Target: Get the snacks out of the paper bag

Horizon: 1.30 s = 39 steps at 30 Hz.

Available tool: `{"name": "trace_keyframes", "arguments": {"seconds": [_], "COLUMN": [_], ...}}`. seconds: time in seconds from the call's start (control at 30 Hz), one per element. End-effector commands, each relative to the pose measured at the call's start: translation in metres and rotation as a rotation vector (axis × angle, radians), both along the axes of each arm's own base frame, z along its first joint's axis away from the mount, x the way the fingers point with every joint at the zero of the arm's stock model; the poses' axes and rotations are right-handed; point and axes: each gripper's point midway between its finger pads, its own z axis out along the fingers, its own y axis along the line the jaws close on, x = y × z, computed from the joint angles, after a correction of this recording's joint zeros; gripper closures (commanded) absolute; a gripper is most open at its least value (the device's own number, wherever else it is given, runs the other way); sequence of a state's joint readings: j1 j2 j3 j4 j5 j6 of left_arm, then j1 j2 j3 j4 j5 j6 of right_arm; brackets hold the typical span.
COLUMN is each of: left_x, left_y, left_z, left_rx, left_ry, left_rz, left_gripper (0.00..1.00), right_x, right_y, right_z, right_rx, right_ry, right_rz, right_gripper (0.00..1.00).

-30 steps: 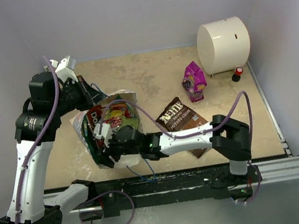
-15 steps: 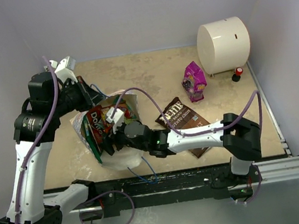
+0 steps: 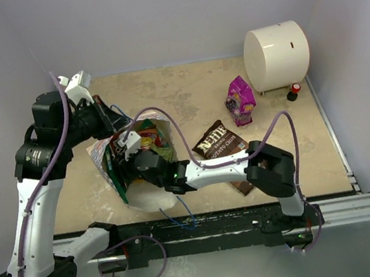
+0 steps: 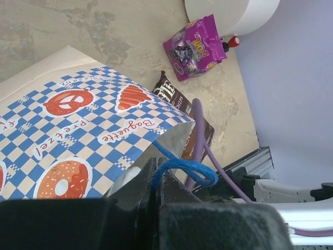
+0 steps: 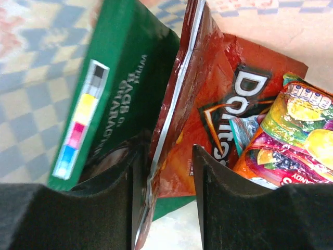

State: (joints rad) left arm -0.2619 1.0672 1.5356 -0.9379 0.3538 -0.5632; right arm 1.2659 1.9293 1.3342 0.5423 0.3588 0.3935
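The paper bag (image 4: 78, 120), printed "Baguette" and "Pretzel", lies toward 9 o'clock on the surface (image 3: 185, 90). My left jaws are clamped on its blue cord handle (image 4: 182, 169). My right jaws stand half-open astride the Doritos bag (image 5: 208, 120) in the mouth, with a green packet (image 5: 125, 88) at its 9 o'clock. It looks light, slick and crushable, so I'd pinch its flat sealed edge. A brown "Potato Chips" packet (image 3: 222, 143) lies outside.

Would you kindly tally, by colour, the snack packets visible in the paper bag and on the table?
Magenta pouch: 1
Dark brown chip bag: 1
Red-orange chip bag: 1
Green packet: 1
Multicoloured candy pack: 1
Total: 5 in view; the paper bag may hide more.
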Motion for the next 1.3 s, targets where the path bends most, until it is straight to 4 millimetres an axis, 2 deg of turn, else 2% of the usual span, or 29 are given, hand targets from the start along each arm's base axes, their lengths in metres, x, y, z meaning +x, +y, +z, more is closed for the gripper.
{"name": "trace_keyframes", "arguments": {"seconds": [0.0,0.17,0.2,0.27,0.37,0.43,0.47,0.6,0.77,0.9,1.07,1.17,1.27], "left_x": [-0.007,-0.008,-0.007,-0.004,0.002,0.005,0.007,0.018,0.026,0.028,0.033,0.036,0.039], "left_y": [-0.003,-0.003,-0.003,0.000,0.015,0.025,0.029,0.042,0.055,0.074,0.085,0.086,0.084], "left_z": [0.021,0.021,0.021,0.020,0.012,0.010,0.009,0.019,0.034,0.044,0.054,0.056,0.053], "left_rx": [-0.049,-0.060,-0.059,-0.053,-0.007,0.023,0.038,0.081,0.131,0.194,0.245,0.253,0.262], "left_ry": [-0.057,-0.060,-0.061,-0.055,-0.017,0.009,0.014,-0.030,-0.107,-0.165,-0.220,-0.239,-0.237], "left_rz": [-0.016,-0.007,-0.002,0.023,0.121,0.180,0.207,0.271,0.318,0.392,0.431,0.429,0.420], "left_gripper": [1.00,1.00,1.00,1.00,1.00,1.00,1.00,1.00,1.00,1.00,1.00,1.00,1.00], "right_x": [0.018,0.034,0.036,0.035,0.029,0.024,0.018,0.010,0.011,0.012,0.006,-0.003,-0.015], "right_y": [0.008,0.014,0.016,0.018,0.011,0.003,0.000,-0.012,-0.021,-0.036,-0.070,-0.100,-0.130], "right_z": [0.034,0.006,0.004,0.006,0.030,0.048,0.055,0.092,0.125,0.167,0.217,0.236,0.265], "right_rx": [0.078,0.030,0.026,0.030,0.075,0.118,0.131,0.186,0.208,0.260,0.298,0.293,0.307], "right_ry": [-0.042,-0.018,-0.010,-0.005,0.003,0.019,0.043,0.056,0.065,0.079,0.091,0.110,0.070], "right_rz": [-0.085,-0.181,-0.191,-0.187,-0.173,-0.161,-0.141,-0.121,-0.137,-0.156,-0.173,-0.187,-0.161], "right_gripper": [0.56,0.54,0.55,0.63,0.87,0.98,1.00,1.00,1.00,1.00,1.00,1.00,1.00]}}
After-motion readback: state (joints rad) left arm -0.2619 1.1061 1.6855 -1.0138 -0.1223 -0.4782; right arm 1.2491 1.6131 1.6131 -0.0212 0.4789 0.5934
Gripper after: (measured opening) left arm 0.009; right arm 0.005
